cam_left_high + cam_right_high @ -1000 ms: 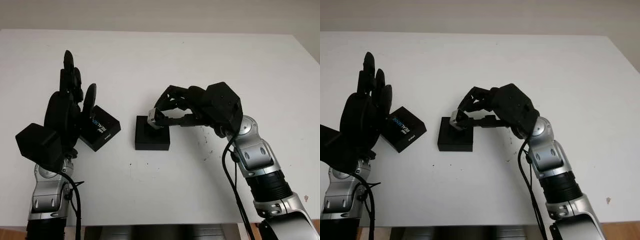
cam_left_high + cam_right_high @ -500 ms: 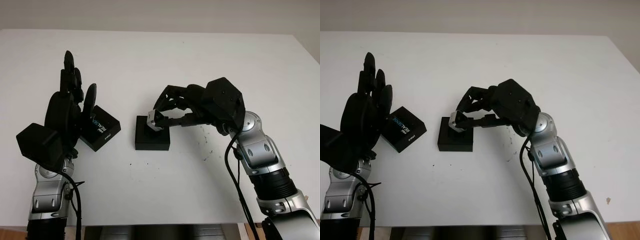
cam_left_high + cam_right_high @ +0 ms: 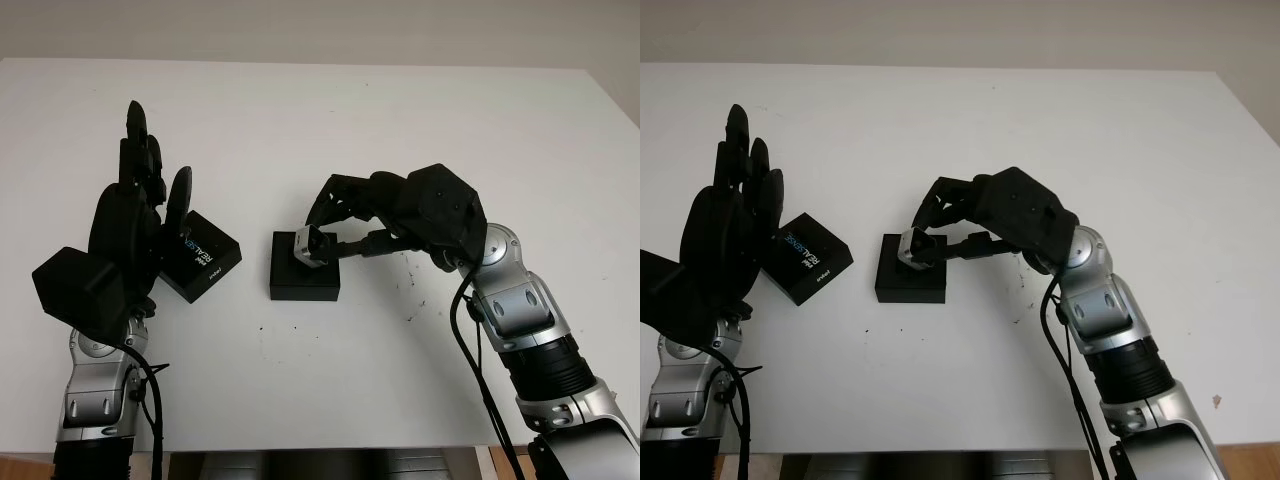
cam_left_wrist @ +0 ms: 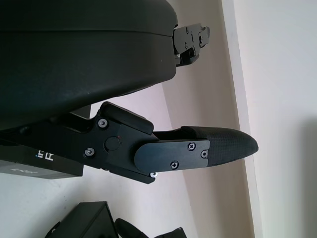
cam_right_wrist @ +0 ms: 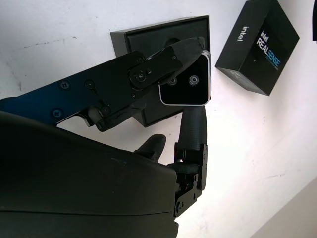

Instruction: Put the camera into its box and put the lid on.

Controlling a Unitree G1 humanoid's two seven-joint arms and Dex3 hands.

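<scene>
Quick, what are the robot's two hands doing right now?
Left hand: open, raised beside the lid.
Right hand: shut on the camera, over the box.

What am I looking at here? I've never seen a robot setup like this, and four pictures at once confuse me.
This is a humanoid robot with two arms and black three-finger hands. Two pictures come from its head, looking down at a white table; the other two come from cameras at its wrists. On the table sit an open black box and, to its left, the box's lid, printed with a brand name. The right hand grips a small silver camera just over the box. The left hand is open, raised beside the lid.
</scene>
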